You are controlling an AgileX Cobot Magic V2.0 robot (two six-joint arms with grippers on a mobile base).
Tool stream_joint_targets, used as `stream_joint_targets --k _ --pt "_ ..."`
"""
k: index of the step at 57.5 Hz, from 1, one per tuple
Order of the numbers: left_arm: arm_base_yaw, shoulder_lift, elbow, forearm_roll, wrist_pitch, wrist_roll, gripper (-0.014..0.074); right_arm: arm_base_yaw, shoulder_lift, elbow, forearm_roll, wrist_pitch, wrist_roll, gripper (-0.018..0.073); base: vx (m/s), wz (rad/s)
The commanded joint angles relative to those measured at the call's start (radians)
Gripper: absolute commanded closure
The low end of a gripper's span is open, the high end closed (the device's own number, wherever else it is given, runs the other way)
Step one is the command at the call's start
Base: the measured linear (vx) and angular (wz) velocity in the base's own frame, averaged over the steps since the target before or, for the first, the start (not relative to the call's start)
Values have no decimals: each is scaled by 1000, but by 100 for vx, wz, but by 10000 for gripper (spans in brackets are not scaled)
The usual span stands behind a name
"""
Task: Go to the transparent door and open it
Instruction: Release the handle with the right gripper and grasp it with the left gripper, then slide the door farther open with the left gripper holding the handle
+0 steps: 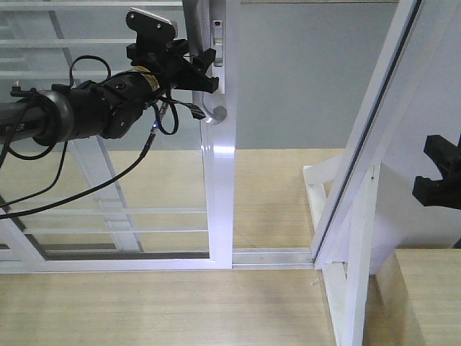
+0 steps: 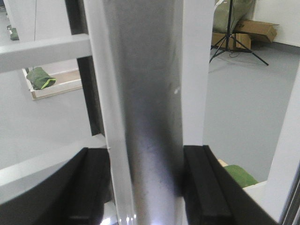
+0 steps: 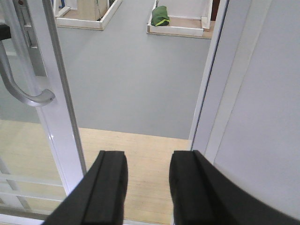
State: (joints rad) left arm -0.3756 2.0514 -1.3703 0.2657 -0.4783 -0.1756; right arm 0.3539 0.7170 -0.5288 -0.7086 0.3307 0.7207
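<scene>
Since the left gripper, upper left, pinches the upright pull handle of the transparent door standing centre-left, it is the nearer arm; right gripper hangs spread and empty, far right.

Nothing readable here, honestly. Closest is a yellowish band on the left arm at its wrist, upper left of the front view, but the print is too tiny to make out. The small lock plate on the transparent door, top middle there, is just a blur.
</scene>
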Motion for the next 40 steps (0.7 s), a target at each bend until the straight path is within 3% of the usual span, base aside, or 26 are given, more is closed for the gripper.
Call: stream_joint_targets --k 1,15,28,40 --pt "44 -65 -37 -86 4 0 169 -4 -5 -32 -30 -52 1 246 0 0" --pt "67 -121 -37 -86 141 0 169 -4 -5 -32 -30 -52 1 246 0 0" --pt "97 -137 -37 -86 167 -8 169 -4 -5 -32 -30 -52 1 246 0 0" --pt "127 -168 -37 -84 264 -14 169 -4 -5 -32 -30 -53 1 246 0 0"
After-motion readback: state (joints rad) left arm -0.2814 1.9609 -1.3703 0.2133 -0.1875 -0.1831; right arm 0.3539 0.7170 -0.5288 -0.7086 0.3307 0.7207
